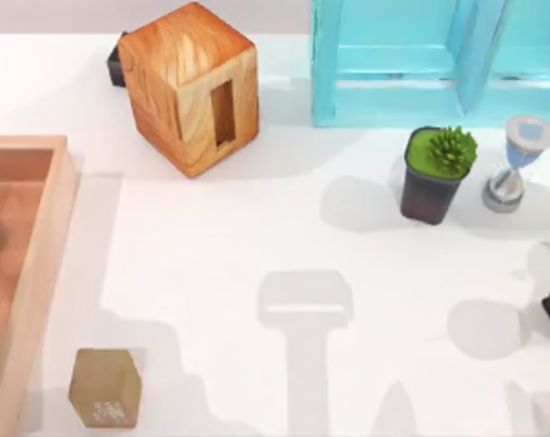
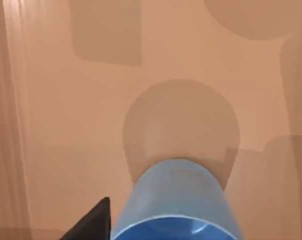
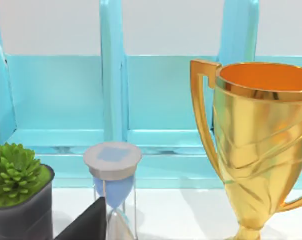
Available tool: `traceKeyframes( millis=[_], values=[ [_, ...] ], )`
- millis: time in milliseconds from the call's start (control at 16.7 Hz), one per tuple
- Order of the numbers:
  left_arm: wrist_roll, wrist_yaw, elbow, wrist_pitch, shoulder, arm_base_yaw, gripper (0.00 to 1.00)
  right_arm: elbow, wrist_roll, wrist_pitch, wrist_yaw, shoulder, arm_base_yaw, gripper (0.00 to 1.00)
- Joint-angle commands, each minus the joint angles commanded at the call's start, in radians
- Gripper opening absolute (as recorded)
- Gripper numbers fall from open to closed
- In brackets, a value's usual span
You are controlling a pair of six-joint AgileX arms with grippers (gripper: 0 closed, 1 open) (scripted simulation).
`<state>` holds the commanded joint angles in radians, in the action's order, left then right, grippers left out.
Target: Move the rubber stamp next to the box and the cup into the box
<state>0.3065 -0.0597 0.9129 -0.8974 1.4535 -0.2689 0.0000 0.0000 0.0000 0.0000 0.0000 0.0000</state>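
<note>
The cup is in the left wrist view, very close to the camera and directly over the tan wooden floor of the box, with its round shadow on the floor below it. From this I judge that the left hand holds the cup above the inside of the box; one dark finger shows beside the cup, but I cannot tell how the fingers stand. So the floor of the box lies straight below the cup, and the coming move seems to be only a lowering and release.

In the top view the rubber stamp stands on the counter just beside the box wall, outside it, with its white markings facing the near side. The right arm is idle, far from the box, facing the turquoise shelf.
</note>
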Motion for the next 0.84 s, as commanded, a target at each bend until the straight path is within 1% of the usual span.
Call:
traceKeyframes(
  millis=[180,300,420,540,660,840],
  values=[
    [-0.005,-0.034,0.125,-0.051,-0.019,-0.005,1.00,0.000,0.000,0.000,0.000,0.000,0.000,1.00],
    [-0.001,-0.041,0.199,-0.126,-0.034,-0.021,1.00,0.000,0.000,0.000,0.000,0.000,0.000,1.00],
    [0.005,-0.031,0.246,-0.227,-0.048,-0.035,1.00,0.000,0.000,0.000,0.000,0.000,0.000,1.00],
    [0.009,-0.006,0.262,-0.332,-0.059,-0.038,1.00,0.000,0.000,0.000,0.000,0.000,0.000,1.00],
    [0.009,0.022,0.252,-0.400,-0.067,-0.030,1.00,0.000,0.000,0.000,0.000,0.000,0.000,1.00],
    [0.007,0.037,0.239,-0.424,-0.074,-0.022,1.00,0.000,0.000,0.000,0.000,0.000,0.000,1.00]
  ],
)
